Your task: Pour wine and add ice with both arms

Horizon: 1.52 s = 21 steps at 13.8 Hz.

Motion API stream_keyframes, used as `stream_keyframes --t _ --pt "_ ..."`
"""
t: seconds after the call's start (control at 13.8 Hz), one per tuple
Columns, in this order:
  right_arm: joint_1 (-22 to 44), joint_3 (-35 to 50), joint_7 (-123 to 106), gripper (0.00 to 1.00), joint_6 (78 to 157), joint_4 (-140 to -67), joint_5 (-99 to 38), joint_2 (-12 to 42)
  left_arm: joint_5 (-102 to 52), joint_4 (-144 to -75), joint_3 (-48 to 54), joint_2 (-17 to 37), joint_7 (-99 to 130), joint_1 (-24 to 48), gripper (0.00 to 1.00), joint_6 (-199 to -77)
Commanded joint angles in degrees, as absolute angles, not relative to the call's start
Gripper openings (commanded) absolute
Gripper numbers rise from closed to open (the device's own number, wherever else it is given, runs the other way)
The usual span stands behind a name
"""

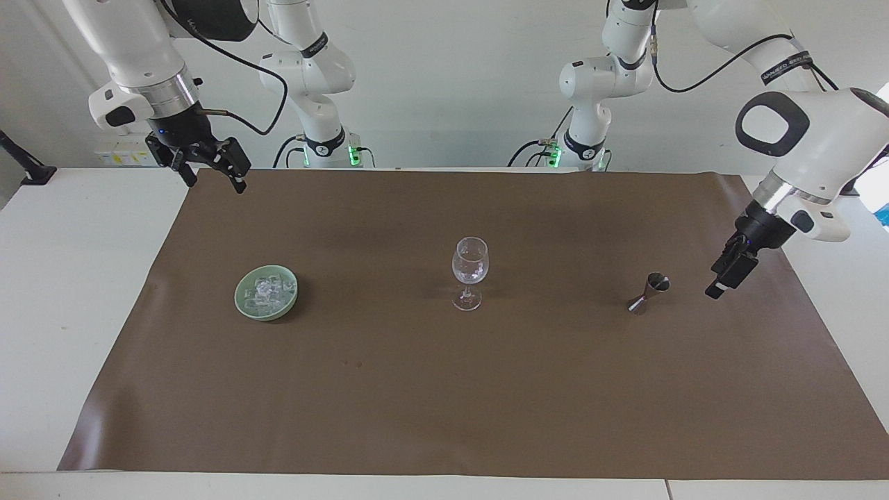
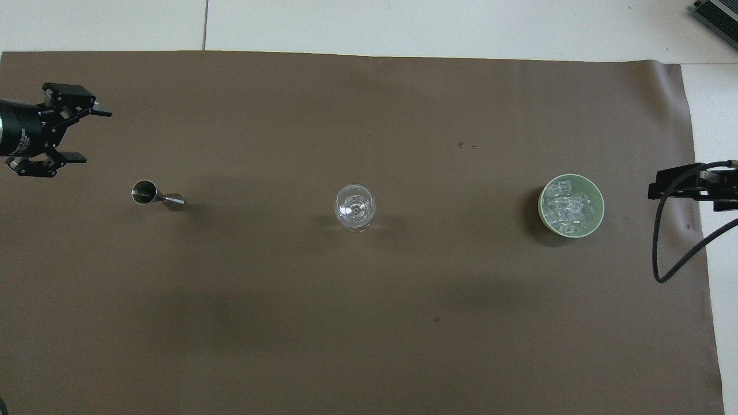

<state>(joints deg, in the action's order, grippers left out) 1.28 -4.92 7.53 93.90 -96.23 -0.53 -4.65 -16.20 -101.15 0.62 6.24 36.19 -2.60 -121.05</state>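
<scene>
While the clear stemmed wine glass (image 1: 470, 272) stands upright mid-cloth on the brown table cover (image 1: 444, 403), the left gripper (image 1: 722, 276) hangs beside the small steel hourglass-shaped jigger (image 1: 649, 292), fingers spread and holding nothing. That jigger sits toward the left arm's end from the glass. Toward the right arm's end from the glass, the ice (image 1: 266, 294) lies heaped in a pale green round dish (image 1: 244, 304). The right gripper (image 1: 208, 165) waits, open and empty, over the cover's edge. Judging from this, grasping the jigger does not come next: the left gripper is rising, leaving it standing untouched.
</scene>
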Motion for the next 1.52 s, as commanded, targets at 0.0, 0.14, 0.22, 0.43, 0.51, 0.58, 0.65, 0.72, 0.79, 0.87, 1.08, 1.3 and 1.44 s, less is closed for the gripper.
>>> stream_keyframes --t 0.0,0.14,0.22,0.43,0.51,0.58,0.65,0.72,0.79,0.87,1.08,1.3,1.44 --pt "1.2 -4.7 8.4 1.00 93.9 -97.4 -0.3 -5.7 -13.4 -101.5 -0.4 3.0 35.9 0.3 1.00 -119.7" --pt "1.2 -4.7 8.4 1.00 93.9 -97.4 -0.3 -5.7 -9.1 -101.4 -0.2 0.9 35.0 1.4 1.00 -117.5" --pt "1.2 -4.7 8.4 1.00 93.9 -97.4 -0.3 -5.7 -6.0 -101.4 0.1 -0.1 32.7 3.0 1.00 -116.4" --pt "1.2 -4.7 8.4 1.00 93.9 -97.4 -0.3 -5.7 -4.4 -99.1 0.2 -1.6 24.6 3.8 1.00 -110.4" --pt "1.2 -4.7 8.4 1.00 93.9 -97.4 -0.3 -5.7 -2.4 -97.4 0.1 -2.1 20.3 3.8 1.00 -106.8" --pt "1.1 -4.7 8.4 1.00 93.9 -97.4 -0.3 -5.7 -0.6 -95.6 0.2 -2.5 15.6 3.8 1.00 -103.7" --pt "1.2 -4.7 8.4 1.00 93.9 -97.4 -0.3 -5.7 -0.2 -93.4 0.1 -2.5 12.0 3.7 1.00 -101.1" --pt "1.1 -4.7 8.4 1.00 93.9 -97.4 -0.3 -5.7 0.0 -91.3 0.1 -2.4 10.7 3.2 1.00 -98.6" --pt "1.2 -4.7 8.4 1.00 93.9 -97.4 -0.3 -5.7 0.1 -88.8 -0.3 -2.0 9.4 3.1 1.00 -95.9" --pt "1.2 -4.7 8.4 1.00 93.9 -97.4 -0.3 -5.7 -0.1 -86.5 -0.4 -1.5 7.6 3.0 1.00 -92.7" --pt "1.1 -4.7 8.1 1.00 94.4 -97.4 -0.3 -5.6 -0.3 -80.8 -0.7 1.0 2.2 2.7 1.00 -86.3" --pt "1.2 -4.4 6.0 1.00 94.0 -97.2 0.2 -5.7 -0.6 -81.1 -0.8 0.9 2.2 1.8 1.00 -85.9" --pt "1.7 -3.6 6.2 1.00 94.7 -97.2 0.7 -5.7 -0.7 -81.9 -0.8 0.4 2.1 1.5 1.00 -85.7"
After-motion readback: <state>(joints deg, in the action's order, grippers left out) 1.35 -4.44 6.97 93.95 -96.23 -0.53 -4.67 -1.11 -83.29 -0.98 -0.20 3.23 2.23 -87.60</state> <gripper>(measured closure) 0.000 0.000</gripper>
